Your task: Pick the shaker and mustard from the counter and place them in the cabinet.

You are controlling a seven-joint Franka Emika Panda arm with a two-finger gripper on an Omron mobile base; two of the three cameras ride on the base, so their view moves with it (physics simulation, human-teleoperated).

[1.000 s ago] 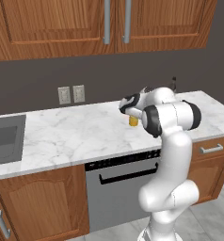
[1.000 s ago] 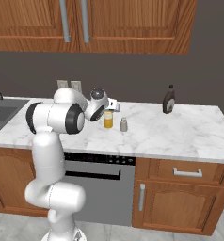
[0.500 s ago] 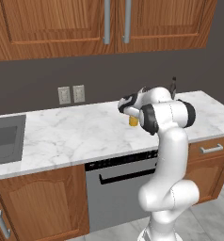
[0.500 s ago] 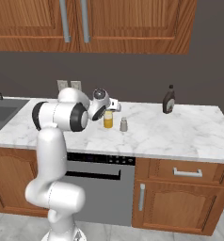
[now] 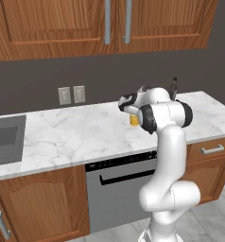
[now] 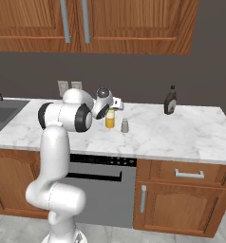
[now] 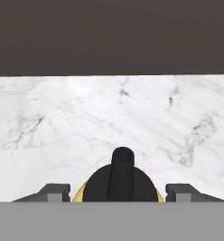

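The cabinet (image 6: 129, 23) is spanning the top of the right base view, its doors closed and cut off by the upper frame edge, so its interior is hidden. The table (image 6: 181, 135) is running across the middle of that frame. A sink (image 5: 5, 139) is lying cut off at the left edge of the left base view.

The mustard (image 6: 109, 119) is held upright in the claw, just lifting off the table at centre frame, long axis vertical, nozzle pointing up; the claw (image 6: 114, 102) is hanging directly over it and covering its top. In the left base view only the lower yellow part of the mustard (image 5: 134, 120) is showing beside the arm.

In the hand view the claw (image 7: 121, 192) is gripping the mustard's yellow body, one finger on each side below the dark cap.

The shaker (image 6: 125, 126) is standing upright just right of the mustard. A dark bottle (image 6: 170, 100) is standing at right, near the wall.
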